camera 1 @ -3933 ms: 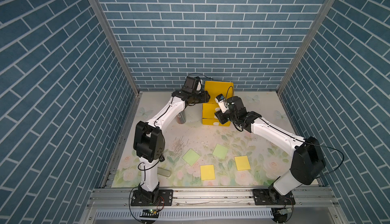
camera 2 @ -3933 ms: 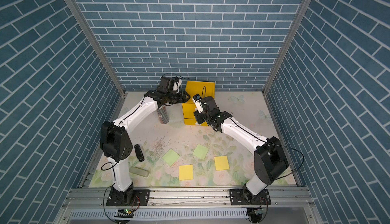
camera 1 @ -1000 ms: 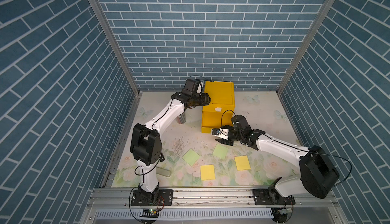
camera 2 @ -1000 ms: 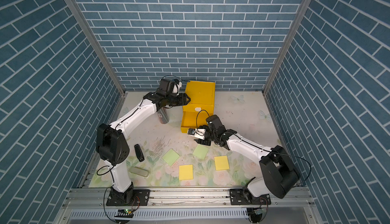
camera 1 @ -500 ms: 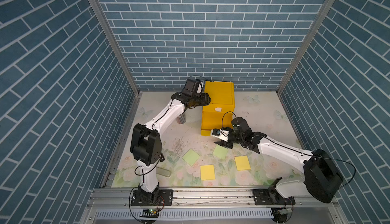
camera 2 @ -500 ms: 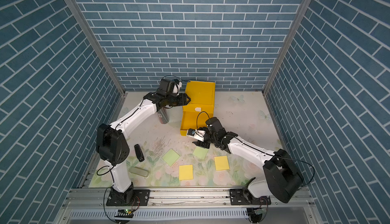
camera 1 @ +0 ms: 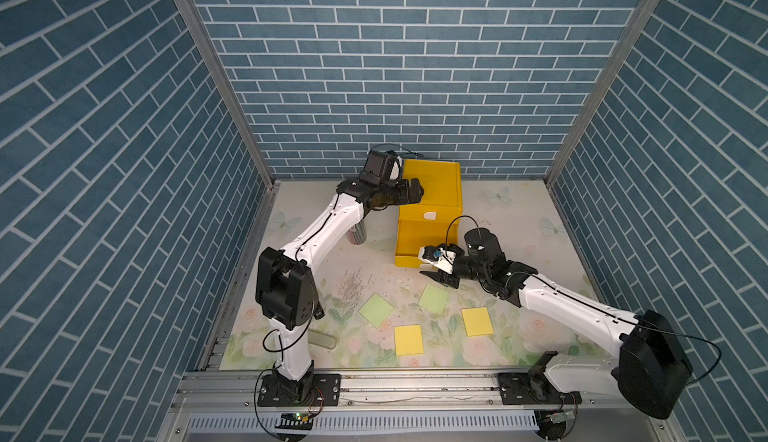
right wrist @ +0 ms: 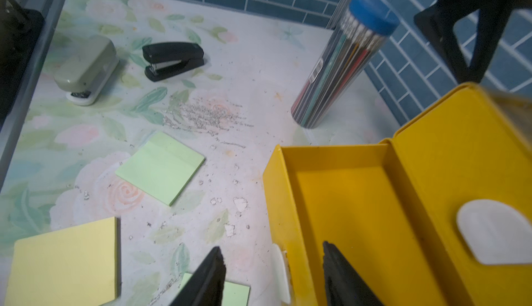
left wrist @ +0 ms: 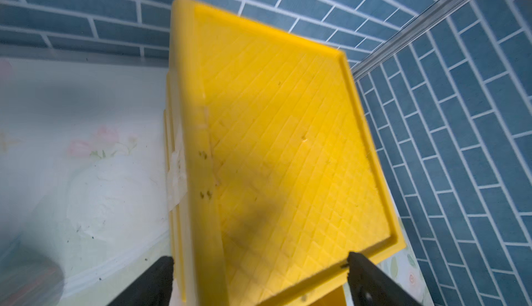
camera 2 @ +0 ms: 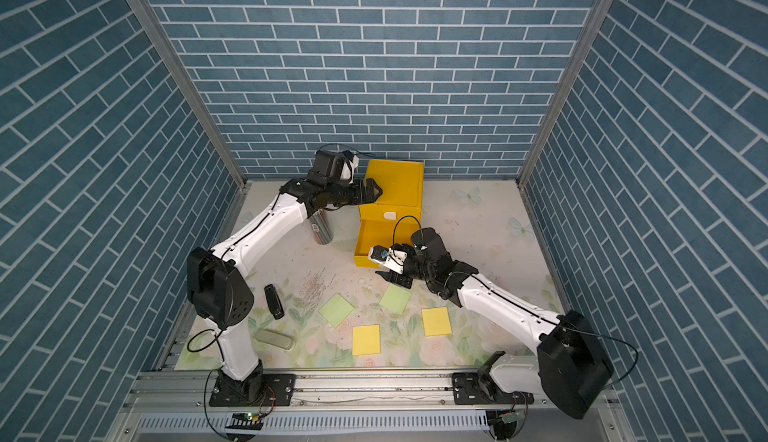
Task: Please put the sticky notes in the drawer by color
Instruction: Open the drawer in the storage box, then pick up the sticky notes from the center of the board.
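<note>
**A:** Where do your end effectors stand?

**B:** Your left end effector (camera 2: 372, 190) sits at the left top edge of the yellow drawer cabinet (camera 1: 436, 182), its jaws spread wide and holding nothing. Your right end effector (right wrist: 273, 251) is partly open astride the front wall of the pulled-out drawer (right wrist: 345, 192), gripping nothing.

**A:** And the sticky notes?

**B:** Four lie flat on the table (camera 1: 519, 219) in front of the cabinet: a green note (camera 1: 376, 310), a second green note (camera 1: 433, 299) just beside your right end effector, and two yellow notes (camera 1: 409, 339) (camera 1: 477, 321) nearer your base rail.
</note>
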You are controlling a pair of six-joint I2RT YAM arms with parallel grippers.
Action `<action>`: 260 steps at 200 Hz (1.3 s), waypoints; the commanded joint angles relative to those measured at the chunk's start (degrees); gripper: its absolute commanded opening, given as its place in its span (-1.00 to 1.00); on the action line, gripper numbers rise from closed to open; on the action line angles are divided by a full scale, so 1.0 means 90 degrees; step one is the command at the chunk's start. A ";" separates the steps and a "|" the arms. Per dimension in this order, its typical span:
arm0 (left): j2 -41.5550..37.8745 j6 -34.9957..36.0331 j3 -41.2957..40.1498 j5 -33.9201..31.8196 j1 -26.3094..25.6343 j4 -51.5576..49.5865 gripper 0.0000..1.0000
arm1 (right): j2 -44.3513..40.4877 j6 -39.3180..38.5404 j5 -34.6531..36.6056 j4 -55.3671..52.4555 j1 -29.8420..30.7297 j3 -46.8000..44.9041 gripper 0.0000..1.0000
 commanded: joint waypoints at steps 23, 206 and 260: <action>-0.1252 0.0610 0.0256 -0.0622 -0.0038 -0.0582 1.00 | -0.1023 0.1297 0.0334 0.0217 0.0027 -0.0080 0.46; -0.4872 -0.0118 -0.5657 -0.2108 -0.1396 -0.1994 1.00 | -0.2064 0.3113 0.0914 -0.0633 -0.0005 -0.0549 0.56; -0.3267 0.0151 -0.5838 -0.2124 -0.1640 -0.1501 1.00 | -0.2049 0.3182 0.0683 -0.0462 -0.0001 -0.0623 0.55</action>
